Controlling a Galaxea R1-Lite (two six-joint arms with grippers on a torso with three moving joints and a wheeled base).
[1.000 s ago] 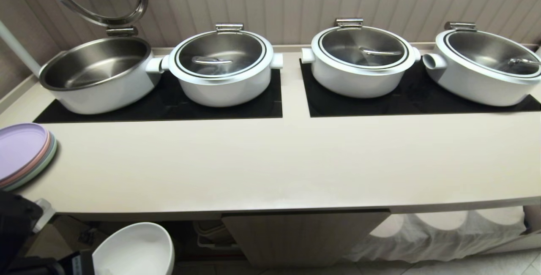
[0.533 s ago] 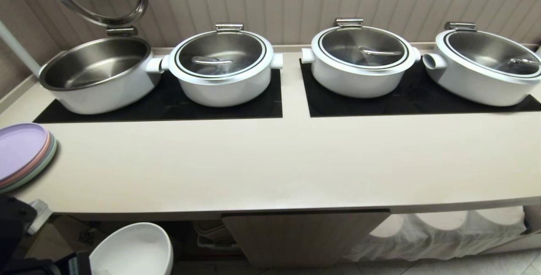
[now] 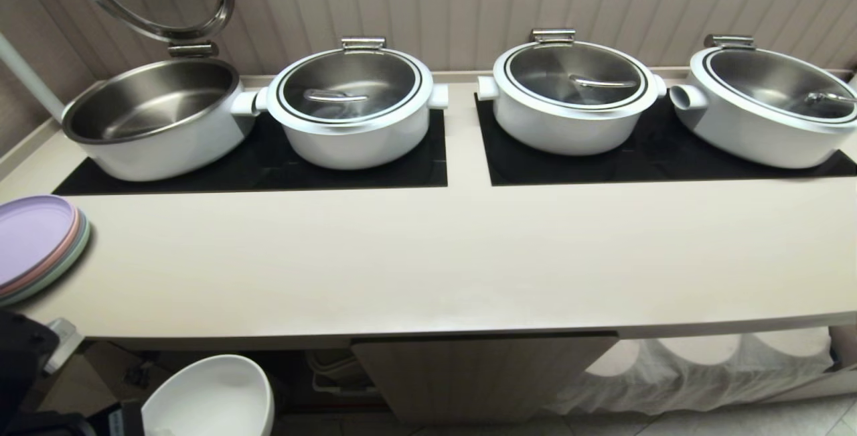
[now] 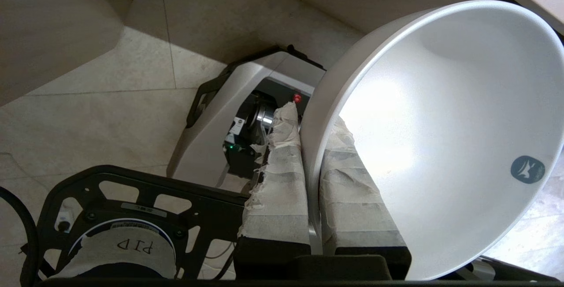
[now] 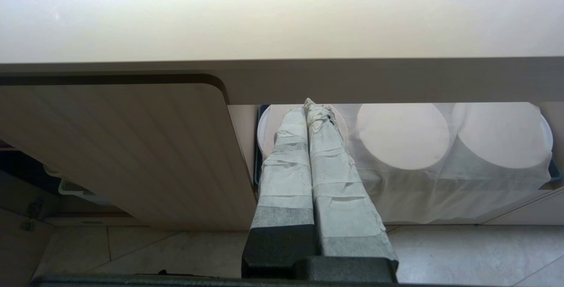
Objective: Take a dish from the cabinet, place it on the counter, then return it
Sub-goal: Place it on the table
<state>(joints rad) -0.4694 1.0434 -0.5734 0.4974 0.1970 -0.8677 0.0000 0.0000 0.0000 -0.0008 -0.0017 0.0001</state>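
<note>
**Dish pinched by rim, below counter edge**

Held low, under and in front of the counter [image 3: 428,268] front lip, toward its left end, just outside the cabinet [image 3: 482,372] opening: the dish [image 3: 209,396]. Clamped on its wall by the left gripper [image 4: 312,177], one taped finger inside, one outside, jaws narrow w/ only the rim between. Right gripper [image 5: 308,115] parked below the counter edge, facing the covered round white things right of the cabinet door, fingers pressed together on nothing.

Handling, as a guess: glazed, stiff, prob. ceramic, so slick and chippable; moderate weight hanging off a one-sided rim pinch, apt to swing or slip. Best hold is deep over the rim, as here; tape padding should help friction. Needs clearance past the counter lip on the way up.

Views: head view gives the dish vs. counter, pots [image 3: 348,114] and plate stack [image 3: 37,245] at the counter's left end, but grip hidden. Left wrist view shows finger placement and a small logo inside the dish, not the counter top.
</note>
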